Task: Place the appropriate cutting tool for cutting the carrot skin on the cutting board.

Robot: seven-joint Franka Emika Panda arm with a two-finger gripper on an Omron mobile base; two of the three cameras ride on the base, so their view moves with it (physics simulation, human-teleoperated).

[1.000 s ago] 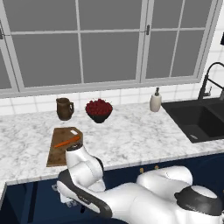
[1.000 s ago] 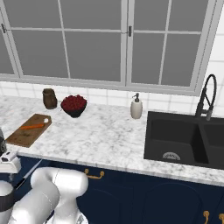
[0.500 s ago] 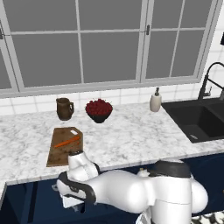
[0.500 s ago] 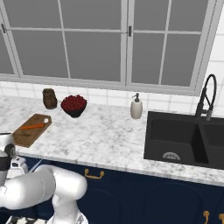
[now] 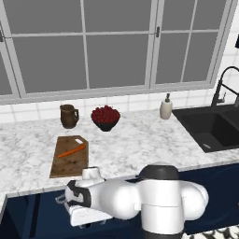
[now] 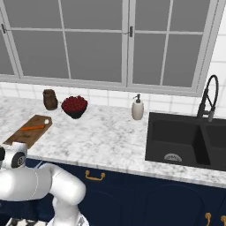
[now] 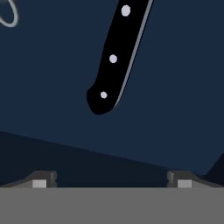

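The brown cutting board [image 5: 65,164] lies on the marble counter with the orange carrot [image 5: 71,151] on its far half; both also show at the left in the right base view, board [image 6: 20,134] and carrot [image 6: 32,127]. My hand [image 5: 83,213] hangs below the counter's front edge, against the dark blue cabinets. In the hand view my gripper [image 7: 111,180] is open, fingertips far apart with nothing between them. Ahead of it lies a black knife handle [image 7: 116,57] with three pale rivets on a dark blue surface. The peeler is partly in view; its thin grey loop [image 7: 12,19] peeks in at the corner.
Along the back of the counter stand a brown jug [image 5: 68,115], a dark bowl of red fruit [image 5: 105,115] and a soap dispenser [image 5: 165,108]. A black sink [image 5: 212,128] with a faucet [image 5: 220,88] is at the right. Cabinet fronts with brass handles [image 6: 95,176] run below.
The arm has shifted its pose; the hand is still below the counter's front edge. Board and carrot have not moved.
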